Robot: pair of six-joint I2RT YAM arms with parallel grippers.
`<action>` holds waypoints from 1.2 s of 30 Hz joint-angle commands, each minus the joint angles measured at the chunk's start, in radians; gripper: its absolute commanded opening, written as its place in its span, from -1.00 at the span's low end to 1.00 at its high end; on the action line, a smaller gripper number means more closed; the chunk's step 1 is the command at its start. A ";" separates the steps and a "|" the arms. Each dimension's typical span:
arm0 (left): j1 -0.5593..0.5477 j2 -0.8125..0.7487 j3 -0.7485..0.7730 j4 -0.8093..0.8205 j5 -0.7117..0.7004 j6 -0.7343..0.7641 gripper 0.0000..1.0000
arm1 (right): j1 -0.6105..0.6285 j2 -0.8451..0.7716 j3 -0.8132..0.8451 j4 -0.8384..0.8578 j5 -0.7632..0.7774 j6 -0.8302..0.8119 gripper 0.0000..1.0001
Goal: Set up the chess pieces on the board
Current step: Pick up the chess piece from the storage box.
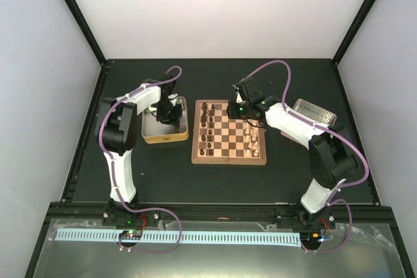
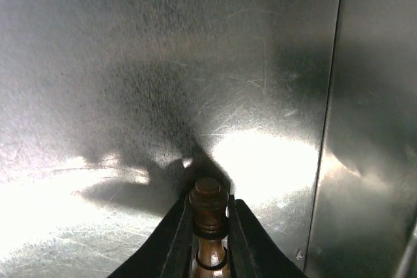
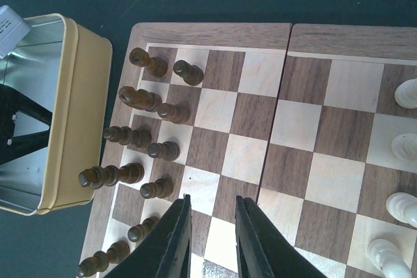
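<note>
Top view. Noting the board (image 1: 229,155) lying flat on the dark table (image 1: 163,180), with a yellowish tin (image 1: 165,138) just beside its left edge and a perforated tray (image 1: 315,112) off to its right. Counting two files of dark brown chessmen (image 1: 207,125) along the board's left side and pale chessmen (image 1: 252,136) along its right side. Seeing the left pincer (image 1: 168,116) reaching down inside the tin and the right pincer (image 1: 242,105) hanging over the board's far edge.

Left wrist view. Looking at the tin's scratched metal floor (image 2: 130,63). Recording the left pincer (image 2: 210,216) clamped on a dark brown piece (image 2: 208,200), both fingers (image 2: 179,239) pressing its sides, with its rounded top showing above them.

Right wrist view. Recording the right pincer (image 3: 212,209) parted and gripping nothing, with board squares showing in the gap. Seeing the dark brown chessmen (image 3: 140,99) standing on the two files nearest the tin (image 3: 85,96), the pale chessmen (image 3: 404,148) at the picture's right edge, and bare squares of the board (image 3: 287,34) between the two sets.
</note>
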 commanded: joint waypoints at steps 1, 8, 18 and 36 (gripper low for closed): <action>-0.002 -0.002 0.020 -0.032 -0.047 0.014 -0.82 | -0.008 0.002 0.024 0.008 -0.017 0.006 -0.57; -0.002 -0.141 -0.010 0.056 -0.063 -0.014 -0.96 | -0.008 -0.018 0.005 0.073 -0.101 -0.017 -0.56; -0.002 -0.416 -0.134 0.231 0.153 -0.158 -0.96 | 0.000 -0.057 -0.077 0.372 -0.381 0.035 -0.40; -0.033 -0.677 -0.335 0.531 0.427 -0.379 -0.96 | 0.138 -0.008 0.003 0.482 -0.507 0.016 0.14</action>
